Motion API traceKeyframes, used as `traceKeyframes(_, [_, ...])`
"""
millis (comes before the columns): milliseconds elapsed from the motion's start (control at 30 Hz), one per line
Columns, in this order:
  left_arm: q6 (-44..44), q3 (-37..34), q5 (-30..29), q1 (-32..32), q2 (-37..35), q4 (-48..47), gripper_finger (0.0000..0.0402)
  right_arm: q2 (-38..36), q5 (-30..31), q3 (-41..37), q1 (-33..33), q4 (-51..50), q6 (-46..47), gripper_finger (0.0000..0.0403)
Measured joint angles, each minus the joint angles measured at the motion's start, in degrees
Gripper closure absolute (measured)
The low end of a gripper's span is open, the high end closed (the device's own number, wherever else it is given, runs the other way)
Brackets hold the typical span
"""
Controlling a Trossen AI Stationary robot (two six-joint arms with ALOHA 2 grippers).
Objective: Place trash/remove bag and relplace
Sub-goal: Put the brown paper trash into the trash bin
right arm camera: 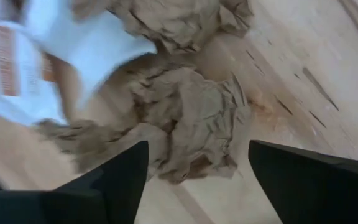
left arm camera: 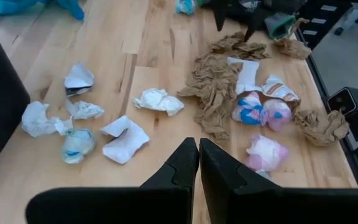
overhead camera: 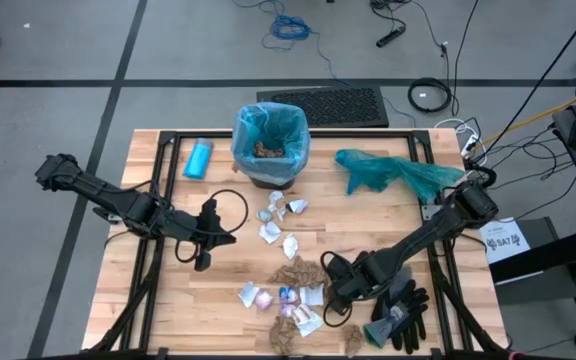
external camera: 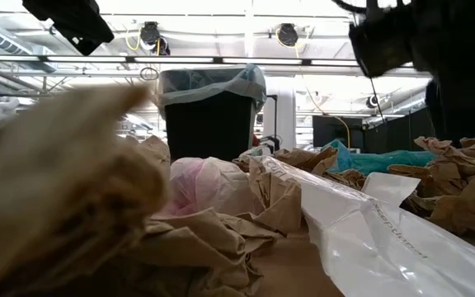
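Many crumpled brown, white trash [overhead camera: 290,272] scraps

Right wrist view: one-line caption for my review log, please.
Right gripper, fingers spread wide, poised over a crumpled brown paper wad on the wooden table.
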Motion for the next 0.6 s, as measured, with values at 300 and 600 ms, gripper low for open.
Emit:
traceKeyframes(300, [0.0,0.0,1.0,0.0,0.0,0.0,0.0379,3.6,-3.5,0.0,-1.4,-0.1,-1.5,0.0237])
traceKeyframes(600, [0.3,0.0,1.0,0.0,0.0,0.0,0.0379,-5.1,-4.6,0.0,-4.1,-3.4,-3.6,0.0391])
